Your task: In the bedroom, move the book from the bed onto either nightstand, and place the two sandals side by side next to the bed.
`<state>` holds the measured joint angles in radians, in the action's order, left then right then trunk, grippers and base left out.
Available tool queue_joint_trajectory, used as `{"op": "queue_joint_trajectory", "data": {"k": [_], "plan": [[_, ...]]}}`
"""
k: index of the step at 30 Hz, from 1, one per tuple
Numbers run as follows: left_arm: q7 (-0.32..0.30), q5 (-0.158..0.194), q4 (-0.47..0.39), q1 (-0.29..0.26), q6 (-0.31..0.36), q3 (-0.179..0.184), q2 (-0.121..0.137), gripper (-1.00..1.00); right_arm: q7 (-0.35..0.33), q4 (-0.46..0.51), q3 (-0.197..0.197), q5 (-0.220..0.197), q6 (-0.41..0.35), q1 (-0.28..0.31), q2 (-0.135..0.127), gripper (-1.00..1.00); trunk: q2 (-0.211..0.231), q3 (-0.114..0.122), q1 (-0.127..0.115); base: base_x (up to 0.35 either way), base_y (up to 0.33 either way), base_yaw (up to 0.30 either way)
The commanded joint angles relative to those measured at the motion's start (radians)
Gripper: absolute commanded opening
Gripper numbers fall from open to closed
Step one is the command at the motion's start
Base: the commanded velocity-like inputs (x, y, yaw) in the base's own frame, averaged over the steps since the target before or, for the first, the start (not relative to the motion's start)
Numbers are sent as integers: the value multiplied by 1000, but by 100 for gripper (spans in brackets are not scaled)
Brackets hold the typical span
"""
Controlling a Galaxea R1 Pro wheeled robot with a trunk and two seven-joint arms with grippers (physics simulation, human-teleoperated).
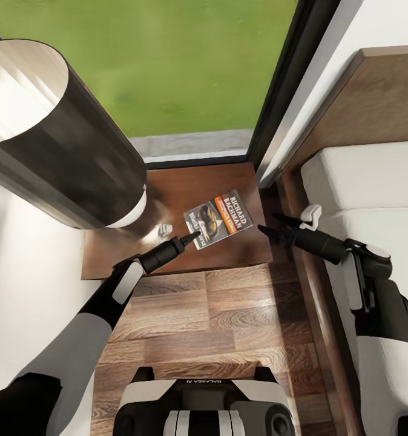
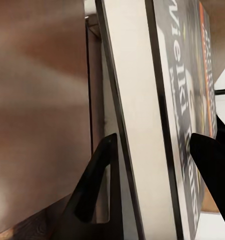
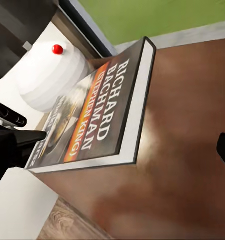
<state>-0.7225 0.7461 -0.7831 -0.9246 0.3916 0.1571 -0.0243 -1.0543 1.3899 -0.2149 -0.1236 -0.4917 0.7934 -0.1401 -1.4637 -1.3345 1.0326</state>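
I see the bed (image 1: 373, 175) beside the nightstand (image 1: 186, 181). On its middle, toward the front edge, lies the paperback book (image 1: 218, 223), orange-banded, lettered "Richard Bachman". My left gripper (image 1: 190, 237) pinches its corner; my right gripper (image 1: 266, 225) is spread.

Lamp shade (image 1: 52, 133) cut off at the left edge; book (image 2: 162, 125) in full view.
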Motion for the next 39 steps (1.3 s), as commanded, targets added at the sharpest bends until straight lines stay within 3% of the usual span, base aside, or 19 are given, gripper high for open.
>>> {"op": "queue_joint_trajectory", "data": {"k": [1,4,15,39], "plan": [[0,10,1,0,8,1,0,-100,-1,-1,-1,-6,-8,0,1,100,0,0,0,0,0,0],[0,11,4,0,7,1,1,-100,-1,-2,-1,-7,-5,-3,3,100,0,0,0,0,0,0],[2,21,5,47,7,-13,64,-100,2,-29,4,0,-43,-9,5,100,0,0,0,0,0,0],[4,29,10,53,5,-15,66,-100,2,-32,3,0,-50,-11,5,100,0,0,0,-50,-27,0]]}}
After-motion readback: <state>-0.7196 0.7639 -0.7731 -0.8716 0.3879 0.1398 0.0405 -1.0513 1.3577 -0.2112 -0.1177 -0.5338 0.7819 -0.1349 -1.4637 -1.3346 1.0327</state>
